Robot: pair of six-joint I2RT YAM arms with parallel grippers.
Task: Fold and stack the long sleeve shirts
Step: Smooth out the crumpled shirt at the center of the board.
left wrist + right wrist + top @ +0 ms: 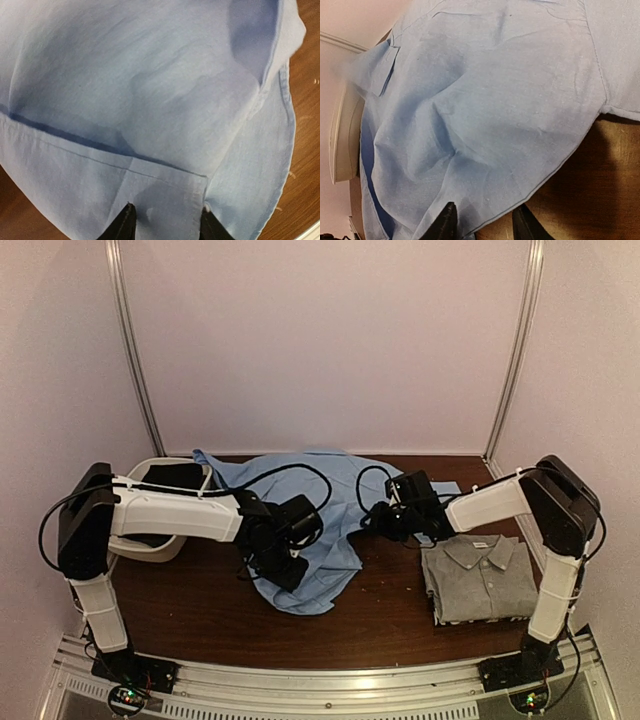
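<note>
The light blue shirt [330,502] lies crumpled and spread across the middle of the table, one end reaching the basket. The grey shirt [482,578] lies folded at the right, collar up. My left gripper [285,568] is down on the blue shirt's near left part. In the left wrist view a flat hemmed panel of blue cloth [150,100] lies between its spread jaws [166,221]. My right gripper [377,521] is at the blue shirt's right edge. In the right wrist view the blue shirt's curved hem [535,187] runs between its parted jaws [482,223].
A white basket [156,546] with something dark inside stands at the left, behind my left arm. Bare brown tabletop [390,615] shows along the front between the two shirts. Pale walls close in the back and both sides.
</note>
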